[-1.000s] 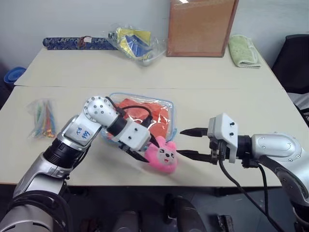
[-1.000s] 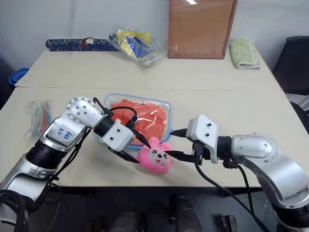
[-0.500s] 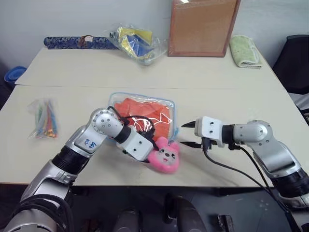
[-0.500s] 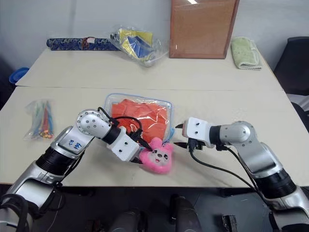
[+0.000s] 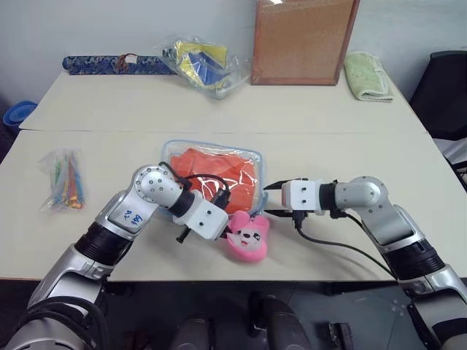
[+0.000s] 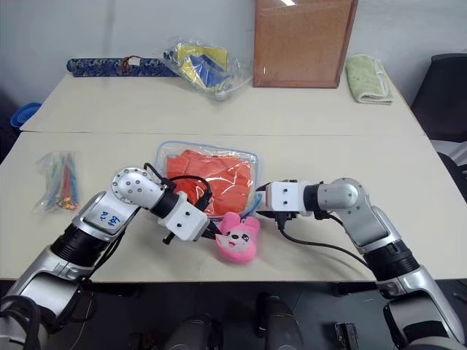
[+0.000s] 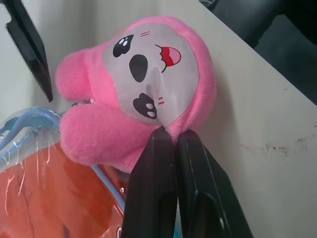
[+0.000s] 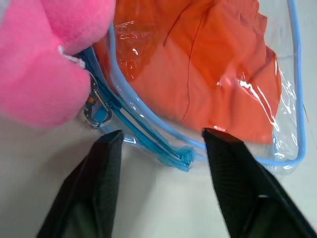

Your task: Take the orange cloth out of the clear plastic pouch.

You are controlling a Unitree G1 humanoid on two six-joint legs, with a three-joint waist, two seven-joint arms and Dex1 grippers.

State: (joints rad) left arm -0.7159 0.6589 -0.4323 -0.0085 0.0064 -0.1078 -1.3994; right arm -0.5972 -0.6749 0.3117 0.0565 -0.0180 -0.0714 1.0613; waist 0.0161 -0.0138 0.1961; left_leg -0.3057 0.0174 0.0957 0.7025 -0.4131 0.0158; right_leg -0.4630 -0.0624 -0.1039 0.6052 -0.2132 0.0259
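Clear plastic pouch (image 5: pixel 213 172): flat on table, centre; orange cloth (image 8: pixel 208 64) still inside. Left gripper (image 7: pixel 173 144): fingers together at pink plush toy (image 5: pixel 248 235), near edge. Right gripper (image 8: pixel 158 141): fingers apart astride zip corner. Step, judged: opening. Next: pinch corner, draw zip.

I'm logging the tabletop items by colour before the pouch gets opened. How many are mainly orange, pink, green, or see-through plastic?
Orange: 1, the orange cloth
Pink: 1, the plush toy
Green: 1, the folded towel
See-through plastic: 3, the clear plastic pouch, the wrinkled bag, the packet of coloured sticks
Total: 6
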